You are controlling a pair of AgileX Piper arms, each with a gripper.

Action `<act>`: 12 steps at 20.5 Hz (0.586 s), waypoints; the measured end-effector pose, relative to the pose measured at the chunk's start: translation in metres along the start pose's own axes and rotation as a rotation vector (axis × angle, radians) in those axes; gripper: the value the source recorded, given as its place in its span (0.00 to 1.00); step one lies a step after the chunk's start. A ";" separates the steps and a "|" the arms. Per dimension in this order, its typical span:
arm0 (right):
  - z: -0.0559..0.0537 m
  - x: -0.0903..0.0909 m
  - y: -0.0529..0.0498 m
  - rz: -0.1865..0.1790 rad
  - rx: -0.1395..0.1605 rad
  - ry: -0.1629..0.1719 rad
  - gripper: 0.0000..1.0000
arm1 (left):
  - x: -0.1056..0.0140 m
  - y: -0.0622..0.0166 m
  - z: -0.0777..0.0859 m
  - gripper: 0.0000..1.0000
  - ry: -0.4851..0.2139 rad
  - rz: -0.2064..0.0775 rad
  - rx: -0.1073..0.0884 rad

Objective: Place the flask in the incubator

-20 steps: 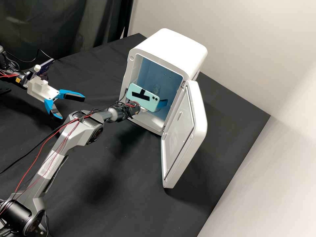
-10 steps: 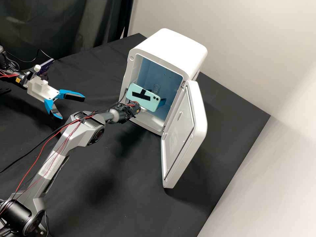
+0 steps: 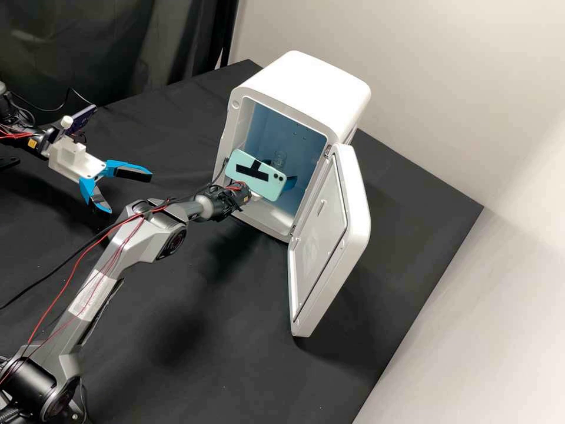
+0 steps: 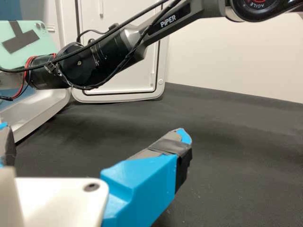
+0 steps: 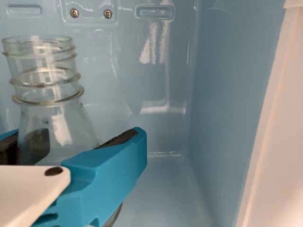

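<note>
A clear glass flask (image 5: pixel 52 109) with a threaded neck stands upright inside the blue-lined white incubator (image 3: pixel 306 88); its neck (image 3: pixel 279 158) shows above the mint phone (image 3: pixel 257 173) strapped to my right wrist. My right gripper (image 5: pixel 71 142) is inside the chamber, with one blue finger (image 5: pixel 113 161) on each side of the flask's body. Whether the pads touch the glass is unclear. Far off to the left, my left gripper (image 3: pixel 129 191) hangs open above the bench with nothing in it, its fingers (image 4: pixel 156 161) spread wide.
The incubator door (image 3: pixel 329 235) stands swung open to the right of the chamber. The right arm (image 3: pixel 159 229) stretches across the black bench (image 3: pixel 206 330) to the opening. The bench edge runs along the right, with a white wall behind.
The right arm has drawn back slightly from the chamber, its wrist phone shifting a little left. The flask's neck stays nearly where it was. The left arm has not moved.
</note>
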 end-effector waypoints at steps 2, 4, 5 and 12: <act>0.000 0.000 0.000 0.000 0.000 0.000 1.00 | 0.000 0.0000 0.000 1.00 0.000 0.000 0.000; 0.000 0.000 -0.001 -0.003 0.002 0.001 1.00 | 0.000 0.0000 0.000 1.00 0.000 0.000 0.000; 0.000 0.000 -0.001 -0.006 0.002 0.003 1.00 | 0.000 0.0000 0.000 1.00 0.000 0.000 0.000; 0.001 0.000 -0.003 -0.041 0.051 0.032 1.00 | 0.000 0.0000 0.000 1.00 0.000 0.000 0.000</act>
